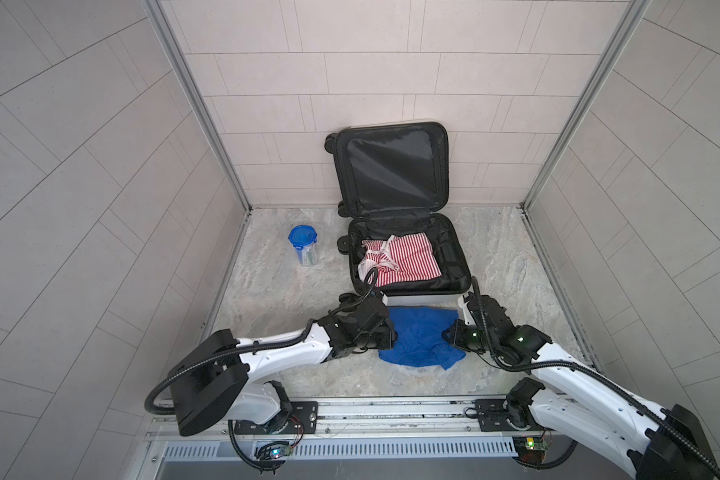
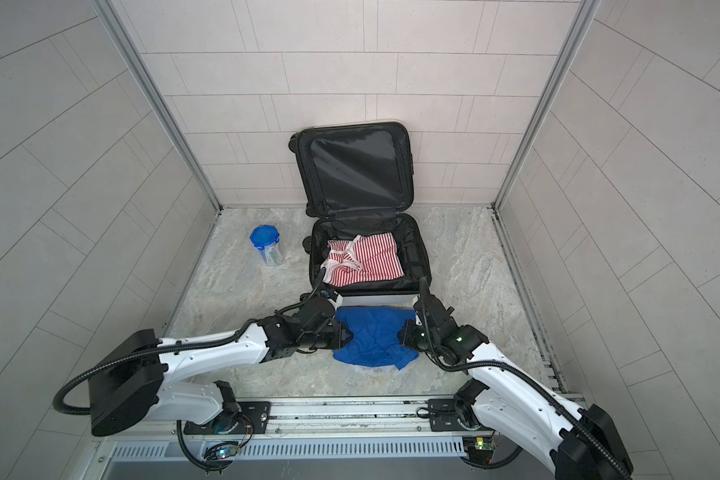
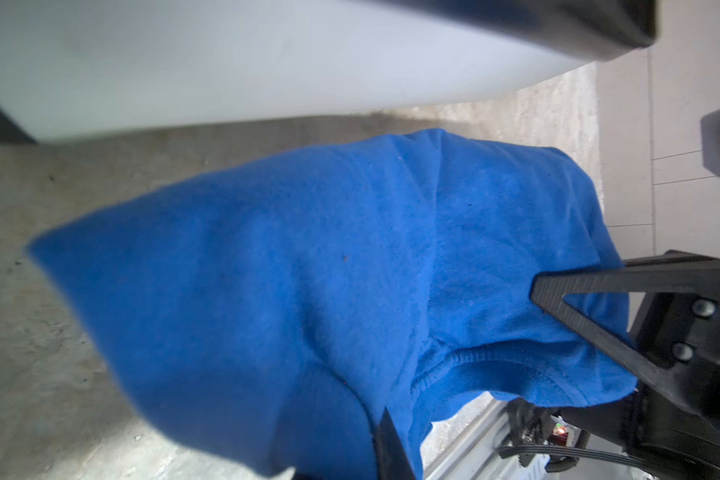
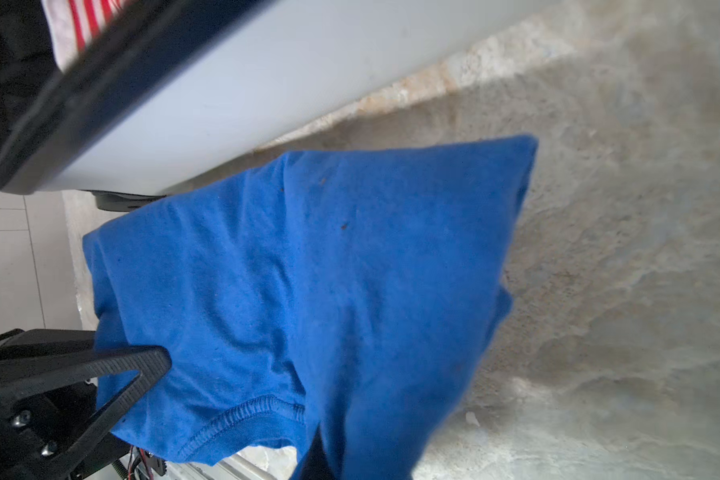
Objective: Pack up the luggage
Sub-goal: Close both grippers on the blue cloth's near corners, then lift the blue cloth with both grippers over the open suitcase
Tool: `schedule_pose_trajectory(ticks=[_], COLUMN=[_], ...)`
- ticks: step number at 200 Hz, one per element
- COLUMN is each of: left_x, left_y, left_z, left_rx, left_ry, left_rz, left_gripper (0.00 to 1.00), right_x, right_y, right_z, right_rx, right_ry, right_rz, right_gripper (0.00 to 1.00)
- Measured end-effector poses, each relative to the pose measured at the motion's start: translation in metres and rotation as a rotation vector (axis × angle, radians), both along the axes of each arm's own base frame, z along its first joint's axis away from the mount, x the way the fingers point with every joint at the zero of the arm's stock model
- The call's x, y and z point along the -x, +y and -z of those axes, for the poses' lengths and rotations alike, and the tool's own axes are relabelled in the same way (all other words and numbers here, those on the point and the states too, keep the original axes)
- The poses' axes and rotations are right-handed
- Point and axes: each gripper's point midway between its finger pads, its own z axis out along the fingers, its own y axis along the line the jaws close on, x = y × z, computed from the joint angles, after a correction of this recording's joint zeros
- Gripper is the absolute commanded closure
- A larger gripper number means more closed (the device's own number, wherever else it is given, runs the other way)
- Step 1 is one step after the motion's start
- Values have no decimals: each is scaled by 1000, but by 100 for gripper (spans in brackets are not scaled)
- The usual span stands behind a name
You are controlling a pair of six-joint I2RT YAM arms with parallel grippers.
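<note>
The left jaws and the right jaws pinch the blue shirt (image 1: 420, 336). It stretches between them, beside the open luggage (image 1: 420, 299).

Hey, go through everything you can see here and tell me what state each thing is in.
suitcase: open, lid raised at the back wall.
striped cloth: lying inside the suitcase.
blue shirt: crumpled, outside the suitcase, pinched on two sides.
jar: upright, lid on.
left tool: shut on blue shirt.
right tool: shut on blue shirt.
</note>
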Motion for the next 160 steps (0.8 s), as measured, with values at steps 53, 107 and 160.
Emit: schedule_pose_trajectory(ticks=[53,107,160], left_x=[-4,-10,-27], left_y=[5,10,9], left_z=[-38,-81,-128], left_rx=[3,3,13], left_ry=[-63,-136,-266], left_rz=[1,-7,-22], left_gripper=[100,100,100], right_x=[-6,-15,-38], right_y=[4,10,17], right_z=[-39,-83,-138], right_rx=[-5,-23,-21], right_ry=[-50,-135,-259], right_rz=[-28,-58,-88], right_gripper=[100,100,100])
